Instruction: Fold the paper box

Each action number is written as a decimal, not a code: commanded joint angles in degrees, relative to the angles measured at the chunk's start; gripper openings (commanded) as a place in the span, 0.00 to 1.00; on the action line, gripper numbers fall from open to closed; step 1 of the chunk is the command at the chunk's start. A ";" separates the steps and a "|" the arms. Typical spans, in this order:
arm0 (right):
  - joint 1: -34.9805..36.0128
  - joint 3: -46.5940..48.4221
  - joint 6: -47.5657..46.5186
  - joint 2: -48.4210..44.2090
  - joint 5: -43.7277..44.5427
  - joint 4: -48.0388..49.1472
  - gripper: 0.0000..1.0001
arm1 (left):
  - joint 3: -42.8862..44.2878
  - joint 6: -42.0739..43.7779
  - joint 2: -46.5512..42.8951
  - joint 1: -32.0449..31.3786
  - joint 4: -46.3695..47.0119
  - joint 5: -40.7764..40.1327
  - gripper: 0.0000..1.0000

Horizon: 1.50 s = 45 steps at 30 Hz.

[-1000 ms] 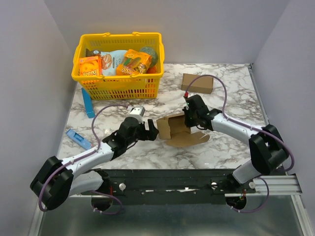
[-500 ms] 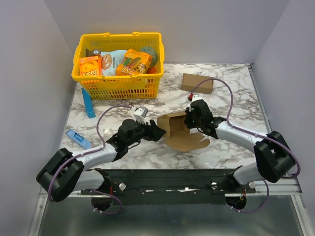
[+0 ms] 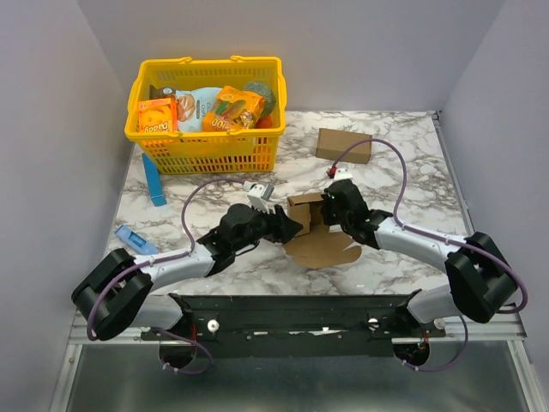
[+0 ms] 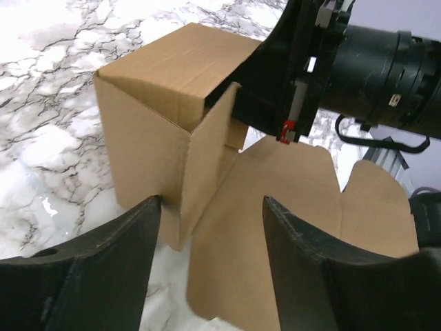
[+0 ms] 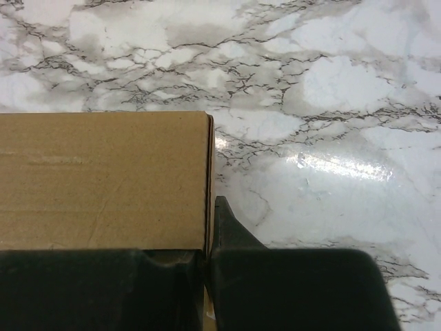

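The paper box (image 3: 302,213) is plain brown cardboard standing half-formed mid-table, its walls up and its flat flaps (image 3: 324,249) spread on the marble toward me. My right gripper (image 3: 328,211) is shut on the box's right wall; in the right wrist view the wall's edge (image 5: 208,172) runs down between the closed jaws of that gripper (image 5: 209,231). My left gripper (image 3: 287,225) is open at the box's left side. In the left wrist view, that gripper (image 4: 210,203) has a loose side flap (image 4: 203,172) of the box (image 4: 151,96) between its fingers, the left finger touching the cardboard and the right one clear of it.
A yellow basket (image 3: 206,153) of orange snack packs stands at the back left. A longer brown carton (image 3: 343,146) lies at the back right. A blue box (image 3: 153,180) and a flat blue packet (image 3: 135,242) lie at the left.
My left gripper has moved right, up to the box, and its jaws have narrowed. The box's walls have been pulled more upright, the right gripper shifting slightly with them.
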 commanded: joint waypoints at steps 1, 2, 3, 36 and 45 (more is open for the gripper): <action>1.96 0.26 1.54 -1.14 5.67 1.90 0.02 | 5.74 0.78 1.35 -3.58 -8.98 -10.38 0.65; 2.32 0.34 1.63 -1.23 6.02 1.82 0.01 | 6.45 0.69 1.52 -4.11 -12.30 -14.49 0.64; 2.67 0.43 1.81 -1.23 6.89 1.90 0.01 | 6.98 0.52 1.78 -4.46 -13.73 -16.10 0.64; 6.89 -0.80 3.12 -4.57 9.89 2.17 0.02 | 8.40 0.51 7.15 -13.52 -15.86 -40.56 0.64; 7.24 -0.88 3.30 -5.01 7.17 3.04 0.02 | 4.44 5.00 6.88 -12.20 -5.31 -36.24 0.56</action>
